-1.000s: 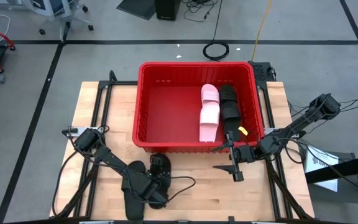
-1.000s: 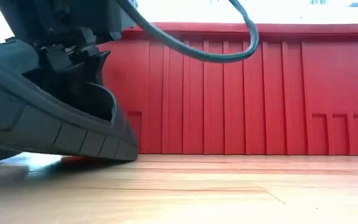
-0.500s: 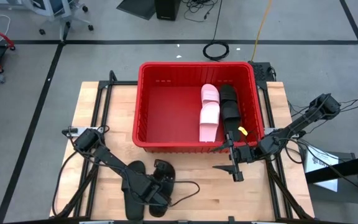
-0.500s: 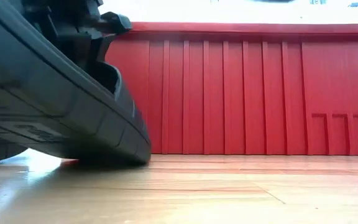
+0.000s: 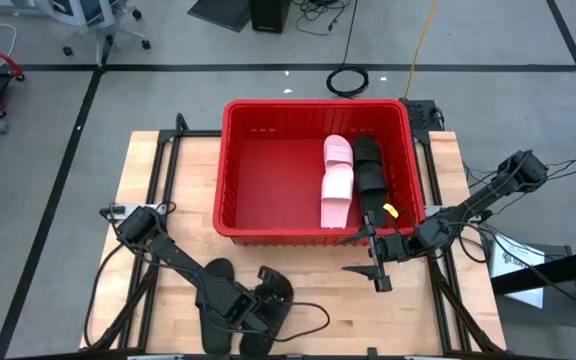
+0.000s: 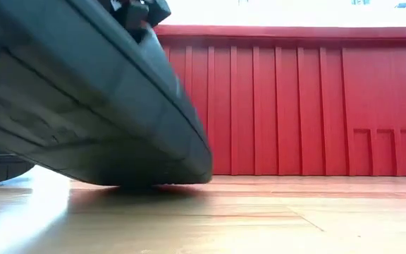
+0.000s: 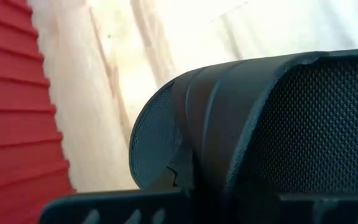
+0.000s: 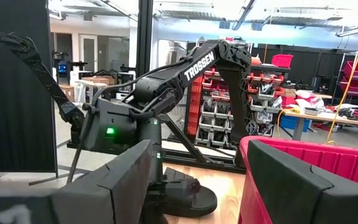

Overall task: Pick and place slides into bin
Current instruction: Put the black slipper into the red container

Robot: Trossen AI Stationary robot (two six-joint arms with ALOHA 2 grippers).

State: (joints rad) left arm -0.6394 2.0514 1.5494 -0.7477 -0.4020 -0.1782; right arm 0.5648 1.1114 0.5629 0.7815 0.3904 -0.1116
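Note:
The red bin [image 5: 268,170] stands at the table's middle far side. Two pale pink slides [image 5: 335,185] and black slides [image 5: 370,175] lie on its floor at the right. My left gripper [image 5: 243,308] is near the table's near edge, shut on a black slide [image 5: 274,292], which fills the low view [image 6: 83,92]. Another black slide [image 5: 213,325] lies flat on the table just left of it. My right gripper [image 5: 376,268] is open and empty by the bin's near right corner. My left gripper holds the black slide at its wide strap [image 7: 229,112]; the fingers themselves are hidden by the gripper body and the slide. The slide is tilted, its sole [image 6: 83,106] turned toward the near edge. Its lowest end [image 6: 161,180] is at the tabletop; touching or just clear, I cannot tell.
The bin's near wall [image 6: 294,106] rises behind the held slide. Bare wood [image 5: 358,320] lies between the two grippers along the near edge. The right wrist view shows the left arm [image 8: 166,81] and the bin's rim [image 8: 328,158].
My left gripper has carried the black slide toward the table's near edge and a little to the right, away from the bin. The slide has tipped up more, and in the low view its sole has grown larger. My right arm has kept still.

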